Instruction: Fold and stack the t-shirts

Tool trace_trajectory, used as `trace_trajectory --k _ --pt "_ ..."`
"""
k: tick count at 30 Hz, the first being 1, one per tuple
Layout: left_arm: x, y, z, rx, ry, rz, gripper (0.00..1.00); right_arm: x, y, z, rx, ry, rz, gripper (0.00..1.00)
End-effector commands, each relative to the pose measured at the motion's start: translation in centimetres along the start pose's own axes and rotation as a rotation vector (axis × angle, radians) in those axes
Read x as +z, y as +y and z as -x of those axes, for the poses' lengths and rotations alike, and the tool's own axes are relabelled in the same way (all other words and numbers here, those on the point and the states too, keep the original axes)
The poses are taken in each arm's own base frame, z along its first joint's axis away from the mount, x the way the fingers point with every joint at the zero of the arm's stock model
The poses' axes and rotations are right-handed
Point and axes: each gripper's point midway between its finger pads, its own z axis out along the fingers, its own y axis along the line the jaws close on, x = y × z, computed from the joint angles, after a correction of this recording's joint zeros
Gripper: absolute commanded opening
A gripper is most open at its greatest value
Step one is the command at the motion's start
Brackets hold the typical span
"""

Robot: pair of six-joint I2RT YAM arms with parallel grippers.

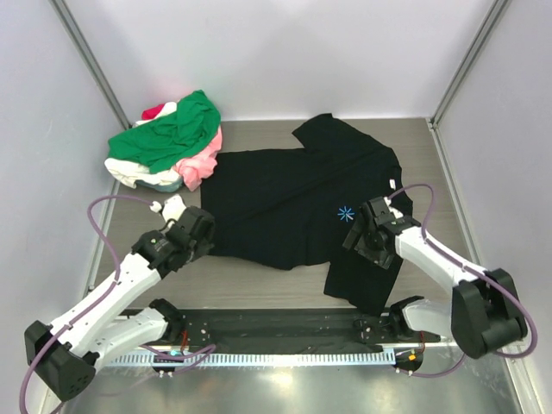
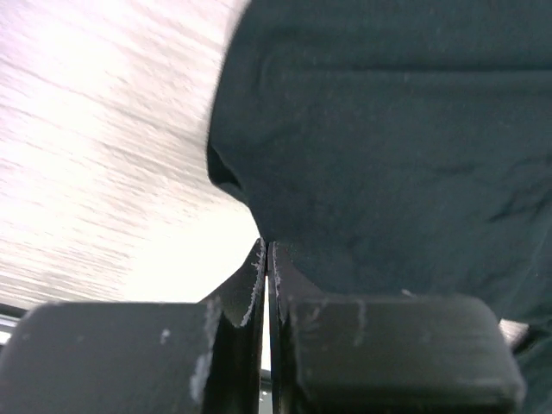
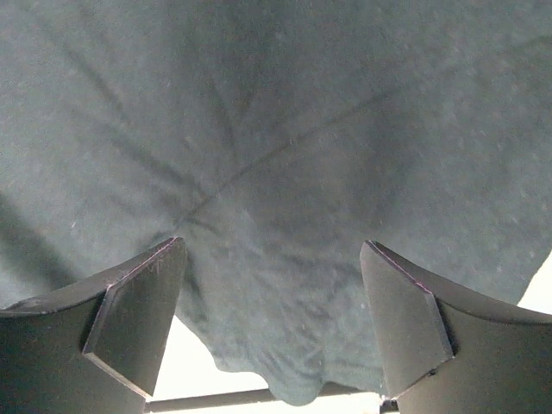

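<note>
Wooden tabletop (image 1: 259, 289) bears the black t-shirt (image 1: 285, 198); left hand (image 2: 266, 246) pinches its edge, right hand (image 3: 272, 245) gapes over it.

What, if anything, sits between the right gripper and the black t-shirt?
Nothing visible. The right gripper is open, with the black t-shirt directly between its jaws; dark cloth fills most of the right wrist view. The pile of coloured shirts lies at the back left, away from this gripper.

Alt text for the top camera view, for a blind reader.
A black t-shirt lies spread across a table, the left tool at its left edge and the right tool over its right side. A pile of green, pink, white and red shirts sits at the far left corner.
</note>
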Motion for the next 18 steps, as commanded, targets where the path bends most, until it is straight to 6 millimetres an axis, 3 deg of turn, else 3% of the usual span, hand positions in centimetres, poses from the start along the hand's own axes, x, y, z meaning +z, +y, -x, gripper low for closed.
trace_trajectory --k 1,5,8,9,10,11,12,14,15,17,18 --pt "-0.6 2.1 1.5 0.084 -0.04 0.069 0.0 0.9 2.3 2.2 -0.03 -0.045 0.029 0.89" --pt "-1.1 1.9 2.5 0.06 -0.039 0.055 0.0 3.3 3.1 3.8 -0.115 -0.018 -0.026 0.9" --pt "-1.7 2.2 4.2 0.075 -0.049 0.069 0.01 5.1 3.8 7.0 -0.123 -0.02 -0.065 0.91" --pt "-1.8 2.3 4.6 0.078 -0.05 0.071 0.01 4.7 5.1 9.9 -0.122 -0.069 -0.05 0.9" --pt "-1.8 2.4 5.0 0.078 -0.053 0.074 0.01 5.7 4.8 10.4 -0.14 -0.055 -0.101 0.89" --pt "-1.6 2.9 5.6 0.085 -0.049 0.091 0.01 5.7 4.9 12.3 -0.165 -0.1 -0.149 0.89" --pt "-1.6 2.8 5.9 0.081 -0.046 0.086 0.01 4.9 7.2 15.3 -0.195 -0.156 -0.124 0.9" --pt "-1.2 2.7 5.9 0.087 -0.017 0.077 0.01 5.7 8.5 15.7 -0.263 -0.099 -0.141 0.9" --pt "-1.1 2.7 5.8 0.09 -0.007 0.075 0.0 4.4 10.2 17.6 -0.289 -0.139 -0.122 0.9" --pt "-0.8 2.5 5.5 0.09 0.004 0.063 0.0 2.5 10.7 18.1 -0.305 -0.166 -0.126 0.92" --pt "-0.8 2.5 5.4 0.092 0.005 0.059 0.0 1.8 10.0 18.1 -0.3 -0.185 -0.144 0.92"
